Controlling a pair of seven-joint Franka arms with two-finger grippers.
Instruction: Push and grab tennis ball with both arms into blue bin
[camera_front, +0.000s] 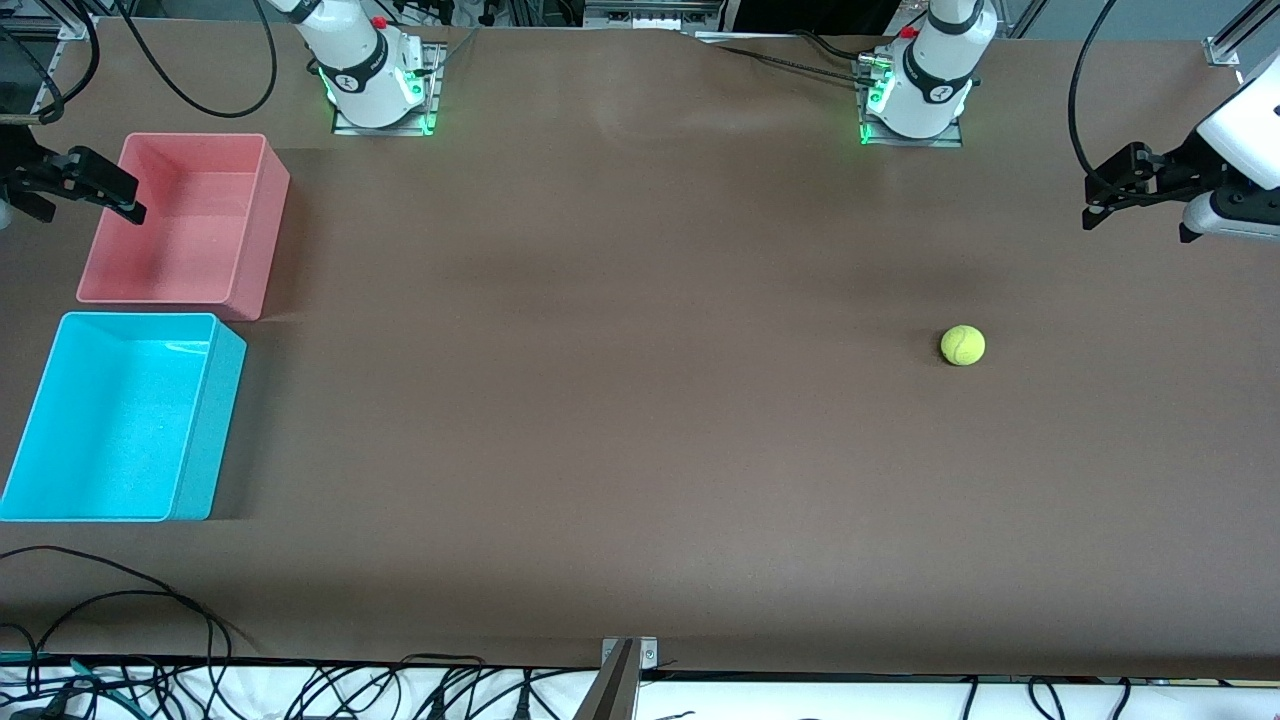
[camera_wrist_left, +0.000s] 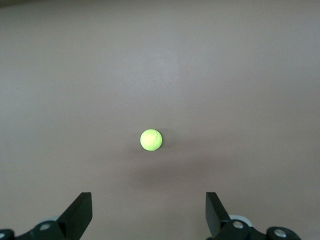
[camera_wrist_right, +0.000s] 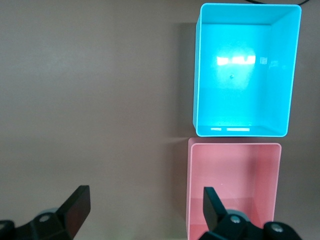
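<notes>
Brown surface: a table (camera_front: 620, 420) covered in matte brown, carrying two bins and one ball.
Tennis ball: yellow-green, the tennis ball (camera_front: 963, 345) rests on the bare surface toward the left arm's end, well apart from both bins; it also shows in the left wrist view (camera_wrist_left: 151, 140).
Blue bin: the blue bin (camera_front: 40, 420) sits at the edge at the right arm's end, close to the front camera's edge, open side up with nothing in it.
Pink bin: the pink bin (camera_front: 255, 225) stands just beside the blue bin, farther from the front camera.
Left gripper: the left gripper (camera_front: 1100, 200) hangs above the edge at the left arm's end, fingers spread wide, holding nothing.
Right gripper: the right gripper (camera_front: 110, 195) hangs over the pink bin's outer rim, fingers spread wide, holding nothing.
</notes>
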